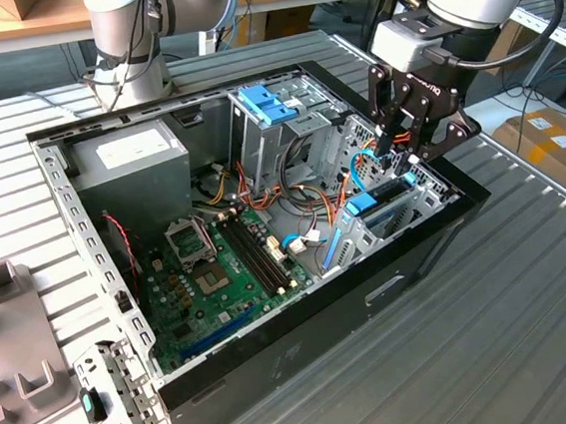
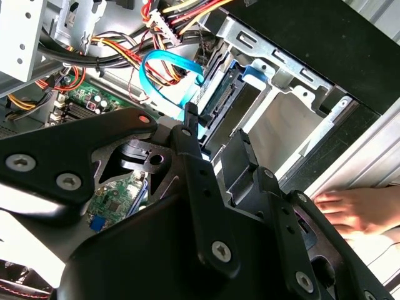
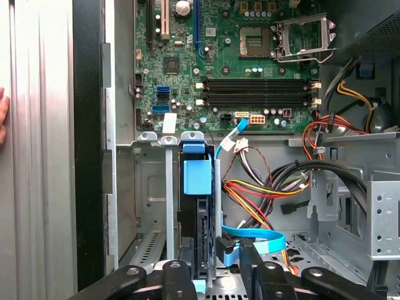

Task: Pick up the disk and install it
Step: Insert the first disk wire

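Observation:
The disk [image 1: 374, 201] stands on edge in a slot of the grey drive bay [image 1: 418, 209] at the open computer case's corner, on the exterior view's right. Its light-blue caddy rail faces up [image 3: 197, 176], with the dark drive body below it [image 2: 219, 103]. My black gripper [image 1: 405, 160] hangs right above the bay's outer end. In both wrist views its fingers [image 3: 178, 278] stand either side of the disk's end with a gap wider than the disk, so the gripper [image 3: 215, 275] [image 2: 215, 140] is open and holds nothing.
A blue flat cable [image 3: 256, 239] and bundled wires lie beside the bay. The motherboard [image 1: 218, 268], grey power-supply box [image 1: 132, 156] and blue-latched drive cage [image 1: 268, 103] take up the case. A person's hand [image 2: 350, 209] rests on the table outside the case wall.

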